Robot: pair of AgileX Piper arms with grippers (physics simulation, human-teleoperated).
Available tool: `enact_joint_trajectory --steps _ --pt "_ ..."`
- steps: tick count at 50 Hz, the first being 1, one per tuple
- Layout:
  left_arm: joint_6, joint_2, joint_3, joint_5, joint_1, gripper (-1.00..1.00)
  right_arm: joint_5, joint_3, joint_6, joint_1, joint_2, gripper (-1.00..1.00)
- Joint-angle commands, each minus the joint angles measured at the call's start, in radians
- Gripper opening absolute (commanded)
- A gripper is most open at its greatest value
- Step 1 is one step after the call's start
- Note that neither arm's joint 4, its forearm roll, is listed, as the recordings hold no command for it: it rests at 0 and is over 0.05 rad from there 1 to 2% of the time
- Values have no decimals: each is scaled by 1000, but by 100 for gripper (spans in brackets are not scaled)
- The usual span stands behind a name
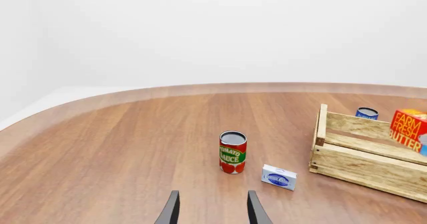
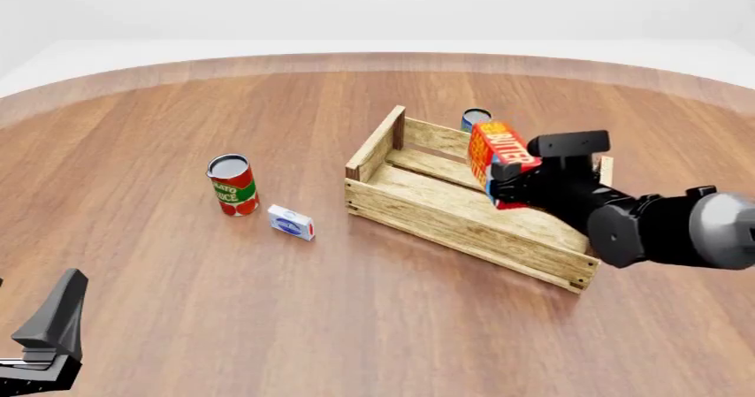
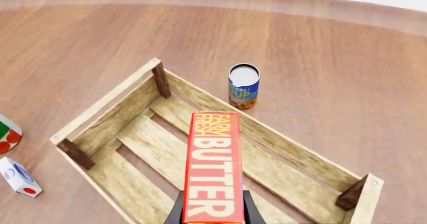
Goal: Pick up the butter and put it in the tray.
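Observation:
The butter point(image 2: 497, 149), a red-orange carton with white lettering, hangs above the tray point(image 2: 448, 223), over its far right part. My right gripper point(image 2: 510, 183) is shut on it. In the right wrist view the butter point(image 3: 213, 164) points along the fingers, over the slatted floor of the tray point(image 3: 127, 134), with dark fingers point(image 3: 176, 213) showing at both sides. The left wrist view has the butter point(image 1: 407, 129) above the tray point(image 1: 363, 161) at far right. My left gripper point(image 1: 212, 210) is open and holds nothing; it sits low at the near left point(image 2: 53, 322).
A tomato sauce can point(image 2: 232, 185) stands left of the tray, with a small blue-white box point(image 2: 290, 223) lying beside it. A blue can point(image 2: 476, 118) stands just behind the tray's far side. The round wooden table's edge point(image 2: 354, 61) curves along the back.

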State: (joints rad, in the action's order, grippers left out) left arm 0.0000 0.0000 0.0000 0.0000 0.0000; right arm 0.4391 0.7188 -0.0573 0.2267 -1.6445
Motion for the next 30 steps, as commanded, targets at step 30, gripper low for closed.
enact_joint_trajectory --steps 30 --pt "0 0 0 0 0 100 16 28 -32 -6 -52 -100"
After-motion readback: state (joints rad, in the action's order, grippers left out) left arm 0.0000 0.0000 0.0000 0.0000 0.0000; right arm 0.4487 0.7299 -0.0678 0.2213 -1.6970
